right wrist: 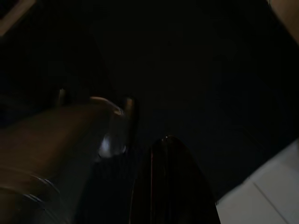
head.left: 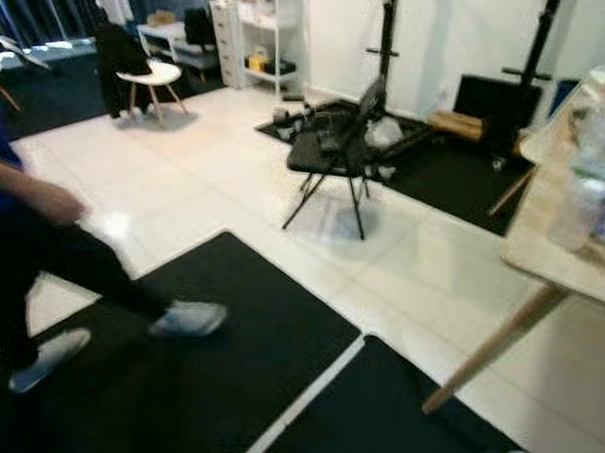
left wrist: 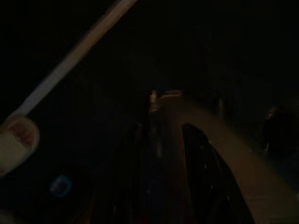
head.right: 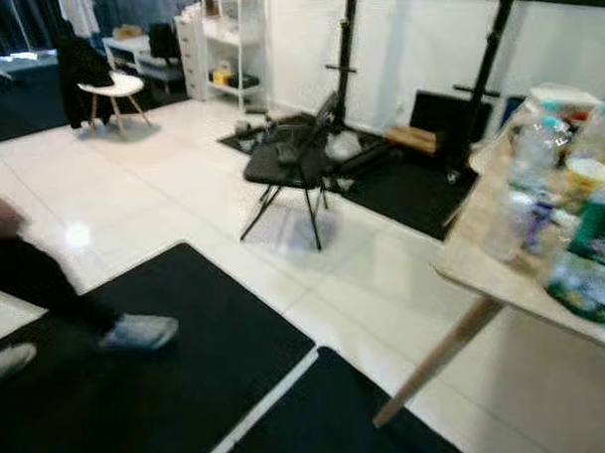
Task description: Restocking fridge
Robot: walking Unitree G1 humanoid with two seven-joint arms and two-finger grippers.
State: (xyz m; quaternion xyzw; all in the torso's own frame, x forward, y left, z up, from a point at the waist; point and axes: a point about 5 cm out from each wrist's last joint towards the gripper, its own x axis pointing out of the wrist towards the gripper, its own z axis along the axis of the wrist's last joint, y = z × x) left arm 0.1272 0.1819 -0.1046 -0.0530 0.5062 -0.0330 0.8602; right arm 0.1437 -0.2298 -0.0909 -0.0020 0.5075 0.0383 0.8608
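A light wooden table (head.right: pixel 470 268) stands at the right on slanted legs. On it are clear plastic bottles (head.right: pixel 517 192), a green packet (head.right: pixel 601 232) and other blurred groceries. The same table (head.left: pixel 538 240) and a bottle (head.left: pixel 580 199) show in the left eye view. My left gripper (left wrist: pixel 168 126) is a dim dark shape over black floor in the left wrist view. My right gripper (right wrist: pixel 140 140) is just as dim in the right wrist view, with white tile at one corner. Both arms hang low.
A person (head.left: pixel 35 246) in dark clothes and pale shoes (head.left: pixel 188 318) walks across the black mats (head.left: pixel 247 358) at the left. A black folding chair (head.left: pixel 335 154) stands mid-floor on white tiles. Farther back are black stands (head.right: pixel 341 46), a white chair (head.left: pixel 154 77) and white shelves (head.left: pixel 261 34).
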